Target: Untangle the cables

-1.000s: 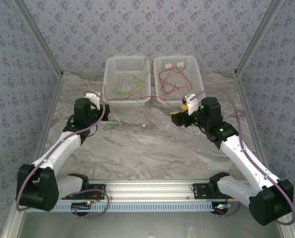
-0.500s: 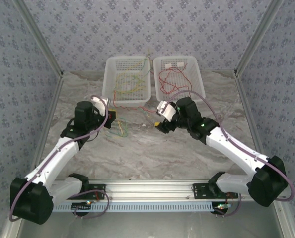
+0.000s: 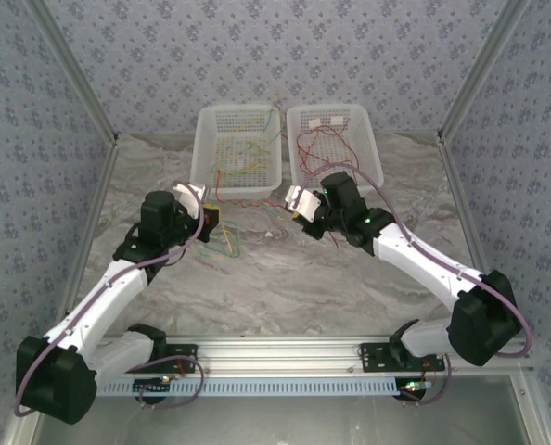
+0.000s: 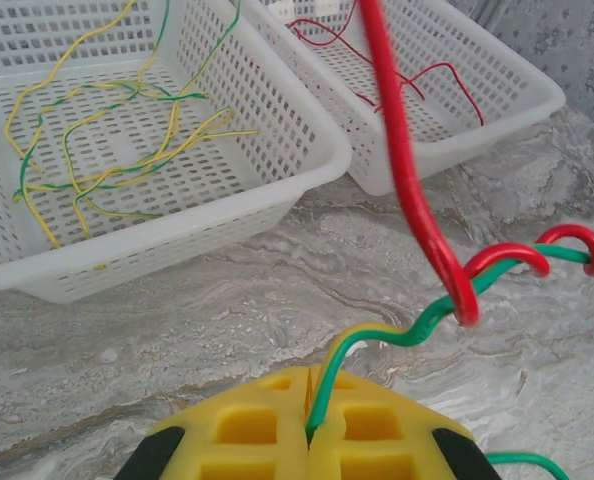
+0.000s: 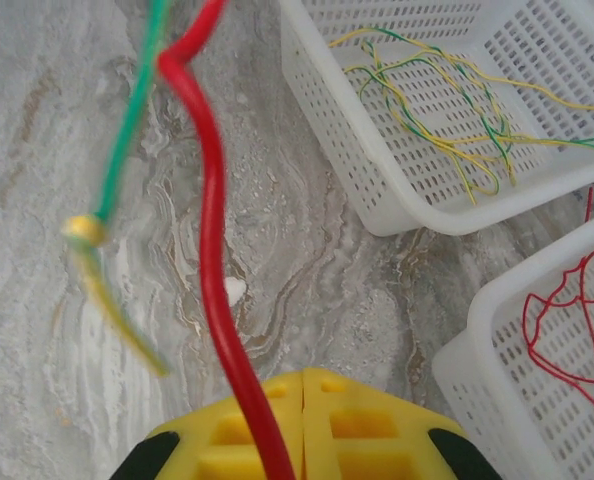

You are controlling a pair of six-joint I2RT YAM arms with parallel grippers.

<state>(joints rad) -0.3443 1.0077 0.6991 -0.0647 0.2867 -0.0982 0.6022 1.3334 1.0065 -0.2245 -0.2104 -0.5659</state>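
Note:
The cables are thin red, green and yellow wires. A green-and-yellow cable (image 4: pixel 417 325) comes out of the seam of my left gripper (image 4: pixel 309 372), which is shut on it. A red cable (image 4: pixel 407 180) coils round it and rises away to the right. In the right wrist view the red cable (image 5: pixel 212 230) runs out over the shut fingers of my right gripper (image 5: pixel 302 375), beside a blurred green cable (image 5: pixel 127 140). From above, my left gripper (image 3: pixel 211 218) and right gripper (image 3: pixel 297 206) hang in front of the baskets. A loose loop of green and yellow cables (image 3: pixel 224 243) lies on the table.
Two white mesh baskets stand at the back. The left basket (image 3: pixel 201 176) holds green and yellow wires (image 3: pixel 238 153). In the right basket (image 3: pixel 375 171) lie red wires (image 3: pixel 317 148). Patterned walls close in the marble table on both sides.
My right arm has swung left from the front of the right basket to the table's middle, and its jaws have gone from open to shut. The left gripper has shifted a little right.

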